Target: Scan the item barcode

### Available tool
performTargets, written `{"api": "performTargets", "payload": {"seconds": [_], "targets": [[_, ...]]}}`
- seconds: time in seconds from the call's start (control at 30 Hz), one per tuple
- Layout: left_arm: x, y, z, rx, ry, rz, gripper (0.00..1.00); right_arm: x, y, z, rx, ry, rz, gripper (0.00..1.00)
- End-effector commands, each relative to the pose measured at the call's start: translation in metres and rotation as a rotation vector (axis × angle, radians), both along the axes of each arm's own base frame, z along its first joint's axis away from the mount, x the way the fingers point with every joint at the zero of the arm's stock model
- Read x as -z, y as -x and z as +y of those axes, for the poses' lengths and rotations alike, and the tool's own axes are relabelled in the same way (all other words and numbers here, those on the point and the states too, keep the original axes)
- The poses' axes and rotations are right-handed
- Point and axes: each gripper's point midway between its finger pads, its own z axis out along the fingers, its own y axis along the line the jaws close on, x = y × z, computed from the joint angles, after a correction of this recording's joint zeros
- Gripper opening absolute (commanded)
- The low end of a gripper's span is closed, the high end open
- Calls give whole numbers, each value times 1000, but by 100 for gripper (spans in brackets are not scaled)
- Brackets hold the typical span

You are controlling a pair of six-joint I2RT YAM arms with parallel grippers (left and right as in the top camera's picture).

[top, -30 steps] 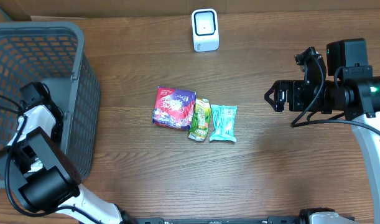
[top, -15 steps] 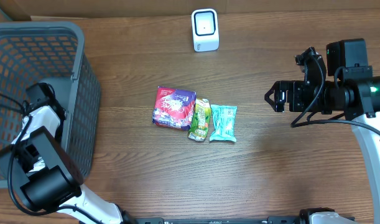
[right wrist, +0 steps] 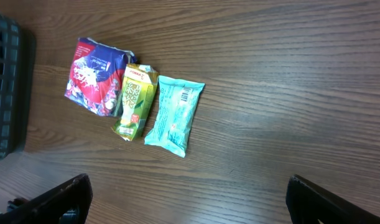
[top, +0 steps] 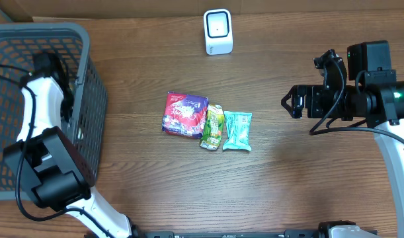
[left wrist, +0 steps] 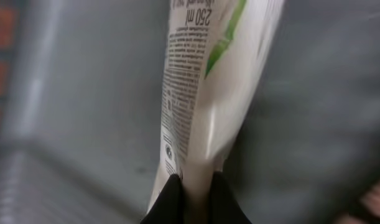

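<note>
While the left tool [left wrist: 193, 194] is clenched on the lower edge of a white pouch [left wrist: 202, 81], that edge is seen pinched between its two dark fingers [left wrist: 171, 200]. Small black print and a green stripe are seen on the pouch, but whether a barcode lies among the print cannot be told. Blurred grey surfaces are seen all around the pouch. In the overhead view the left arm [top: 40, 112] is seen reaching over the rim of the grey basket [top: 82, 39] at the left end of the desk [top: 307, 172]. The pouch itself cannot be made out from above.

The right tool [top: 287, 104] is released, its jaws spread wide, and is held over the bare right side of the desk. Three things are laid side by side at the middle of the desk, well apart from it: a red and purple packet [top: 184, 114], a green carton [top: 213, 126] just beside it, and a teal packet [top: 238, 130] next to the carton. A white scanner [top: 218, 31] is stood near the far edge of the desk, well apart from the basket.
</note>
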Motion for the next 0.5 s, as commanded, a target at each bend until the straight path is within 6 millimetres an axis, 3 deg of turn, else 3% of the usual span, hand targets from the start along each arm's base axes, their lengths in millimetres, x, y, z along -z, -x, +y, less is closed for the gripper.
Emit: {"api": "performTargets", "payload": {"seconds": [0.0,0.27,0.47], "targets": [[-30,-27,-16,3,115,-122,4,2,0,1,-11,5,-3,100],[-59,-33,-15,-42,127,-161,4,2,0,1,-11,5,-2,100],[-55,-26,-18,-100,147,-142,4,2,0,1,-11,4,-2,100]]}}
